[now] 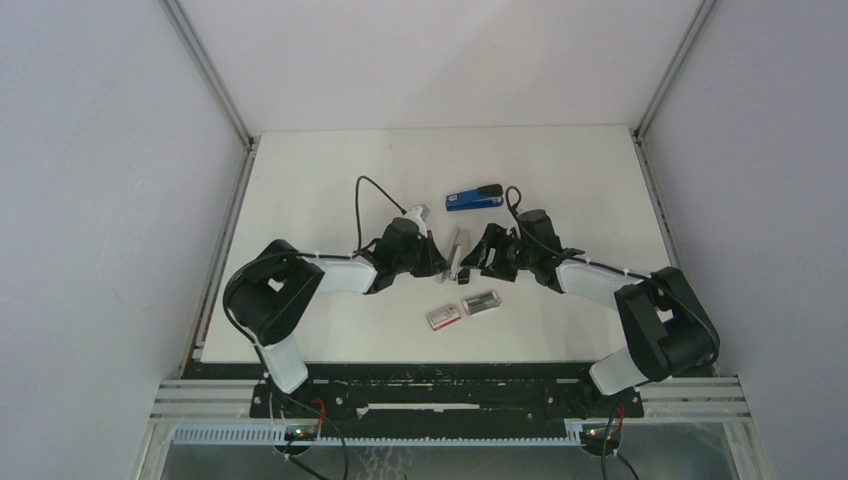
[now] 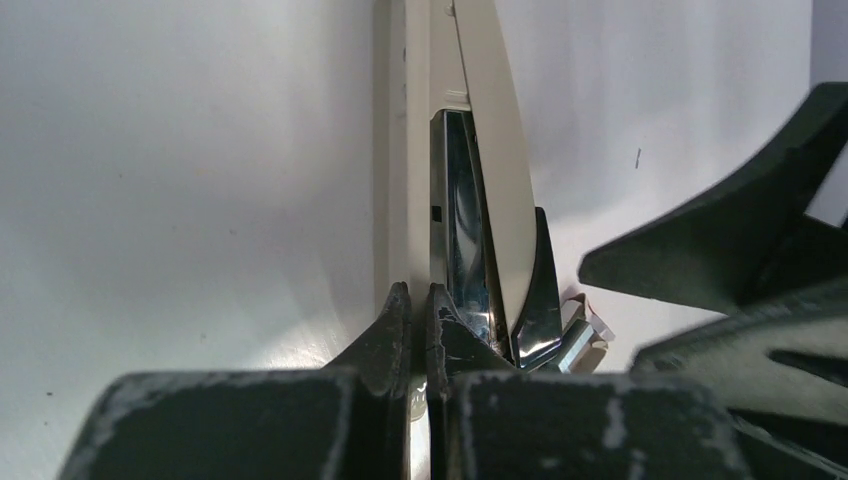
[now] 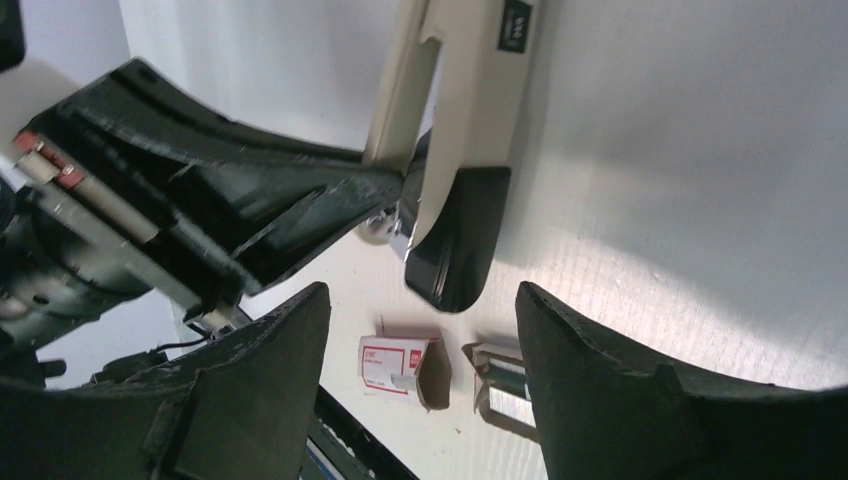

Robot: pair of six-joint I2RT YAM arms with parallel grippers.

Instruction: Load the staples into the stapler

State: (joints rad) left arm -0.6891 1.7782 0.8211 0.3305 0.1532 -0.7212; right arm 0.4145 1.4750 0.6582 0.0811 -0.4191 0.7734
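At centre, left end effector (image 2: pixel 418 305) tight on beige stapler (image 2: pixel 490 150); right end effector (image 3: pixel 422 292) wide apart.

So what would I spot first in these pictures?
Right in the middle, the left gripper pinches a beige stapler, and the right gripper gapes open beside it. A bright blue stapler lies behind them, and a red-and-white staple box sits in front.
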